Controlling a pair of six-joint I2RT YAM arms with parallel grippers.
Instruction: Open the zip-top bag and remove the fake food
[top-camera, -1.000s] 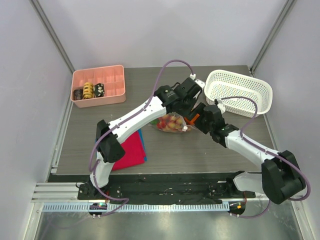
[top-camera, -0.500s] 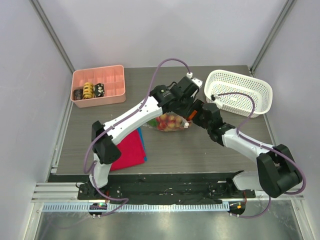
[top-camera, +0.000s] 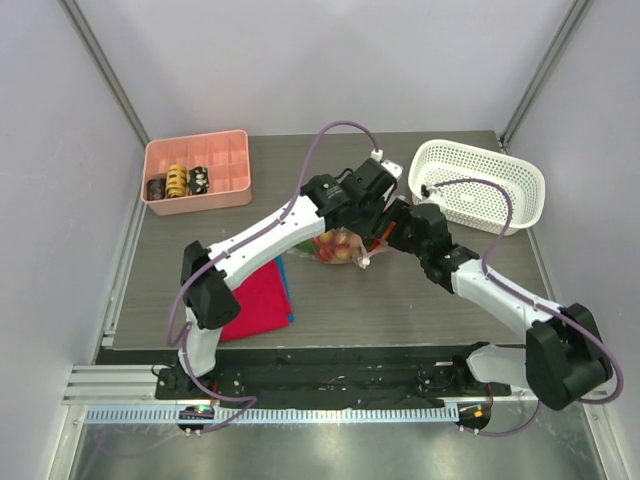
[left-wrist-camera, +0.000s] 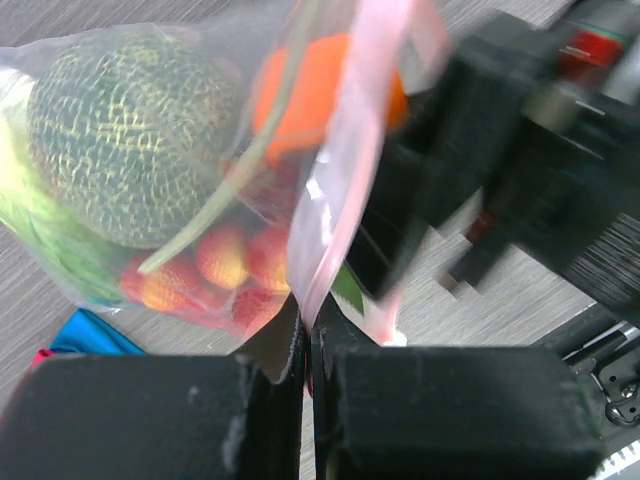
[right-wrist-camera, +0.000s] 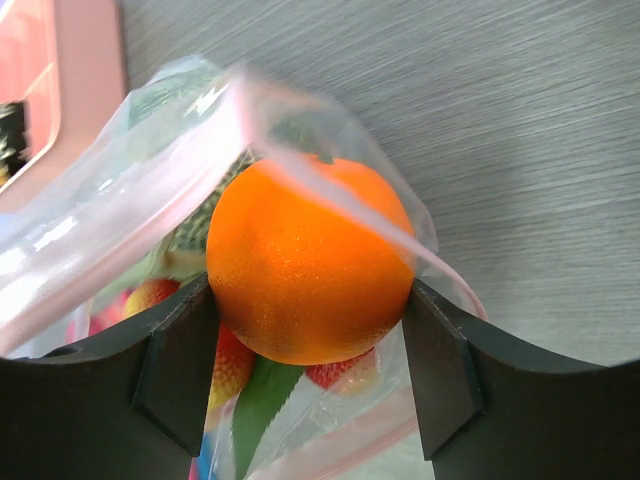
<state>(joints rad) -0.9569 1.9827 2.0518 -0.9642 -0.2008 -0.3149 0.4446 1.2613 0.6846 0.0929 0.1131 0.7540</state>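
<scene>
- Nearest me, a flat red cloth (top-camera: 255, 297) with a blue edge lies toward the near-left corner of the grey wood-grain table (top-camera: 400, 300). It plays no part in this step.
- In the middle of the table sits the clear crinkly plastic zip-top bag (top-camera: 340, 247). Both arms meet over it.
- My left gripper (left-wrist-camera: 310, 340) is clamped fully shut, pinching the bag's pale pink zip strip (left-wrist-camera: 340, 190) and holding that lip up.
- My right gripper (right-wrist-camera: 308, 292) is part-open, its fingers pressed against both sides of the plastic toy orange (right-wrist-camera: 300, 250) at the bag's mouth. The strip drapes across the orange's top.
- Deeper in the bag I see a netted green toy melon (left-wrist-camera: 125, 135) and a cluster of red toy berries (left-wrist-camera: 230, 265).
- I judge the bag is open and the first piece is in mid-extraction.
- The next move calls for drawing the orange back clear of the strip while the left keeps the lip taut, so the bag doesn't ride along.
- At the far-right corner stands the white lattice plastic basket (top-camera: 530, 195), and at the far-left the pink compartment tray (top-camera: 200, 200).
</scene>
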